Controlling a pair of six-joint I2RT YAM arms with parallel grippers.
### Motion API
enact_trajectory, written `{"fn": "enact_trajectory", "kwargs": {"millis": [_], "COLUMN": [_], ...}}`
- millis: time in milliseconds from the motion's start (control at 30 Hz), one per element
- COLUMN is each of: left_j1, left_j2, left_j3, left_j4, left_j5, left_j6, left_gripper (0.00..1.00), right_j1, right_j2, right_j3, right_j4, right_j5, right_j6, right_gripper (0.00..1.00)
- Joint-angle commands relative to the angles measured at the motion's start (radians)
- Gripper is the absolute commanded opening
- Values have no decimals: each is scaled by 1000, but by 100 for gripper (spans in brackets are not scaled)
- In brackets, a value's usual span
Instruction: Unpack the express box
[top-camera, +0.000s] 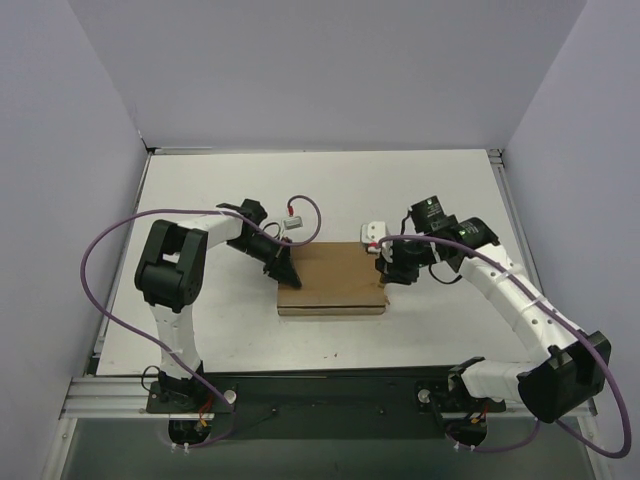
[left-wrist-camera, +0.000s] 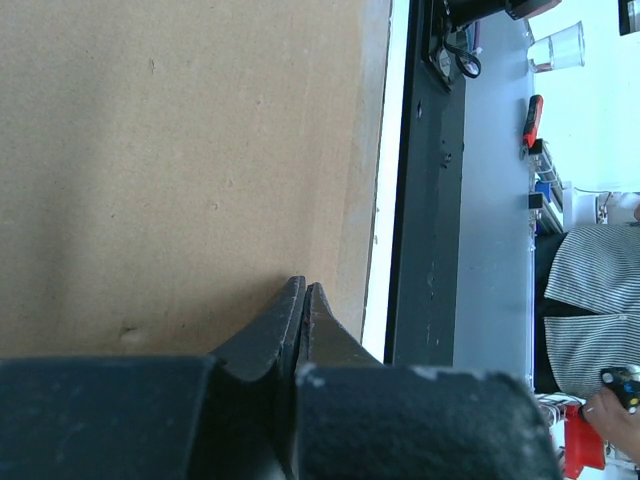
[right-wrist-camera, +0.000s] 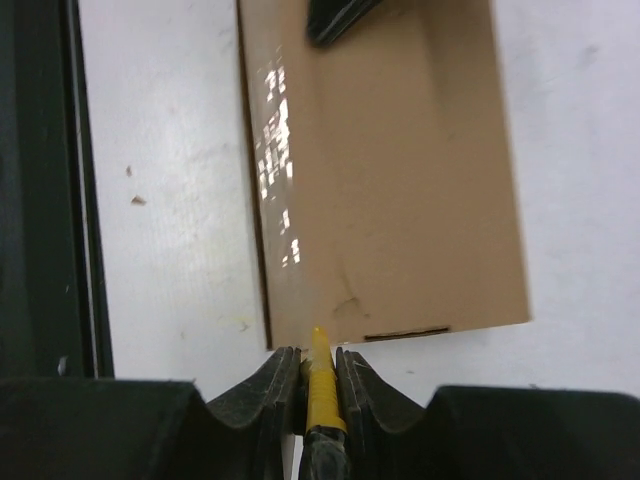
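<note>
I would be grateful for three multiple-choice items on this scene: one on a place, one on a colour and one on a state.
1. Where on the table does the express box lie?
A) between the left gripper and the right gripper
B) in its far left corner
C) against its far edge

2. What colour is the tool in the right gripper?
A) red
B) yellow
C) blue

3. How is the box's lid?
A) standing open
B) shut flat
C) torn off

Answers:
1 A, the top view shows one gripper at each short end of the box.
2 B, the right wrist view shows a yellow tool in the closed grip.
3 B, the box's top face lies flat and unbroken in every view.
</note>
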Motion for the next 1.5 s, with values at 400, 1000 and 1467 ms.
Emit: {"fn": "enact_trajectory", "kwargs": {"millis": [400, 1000, 1467], "left_j1": [52, 170, 156], "left_j2": [-410, -583, -395], "left_j3": [-46, -252, -202], "left_j4": [481, 221, 117], "left_j5": [-429, -622, -430], "left_j6": [-486, -162, -211], "left_gripper": [38, 43, 42], "right_j1": [-73, -207, -130], "right_j2": [56, 44, 36], "right_j3": [122, -25, -126], "right_j4": [150, 278, 400], "right_j5": [471, 440, 268], "right_j6": [772, 764, 793], "right_gripper": [0, 0, 0]}}
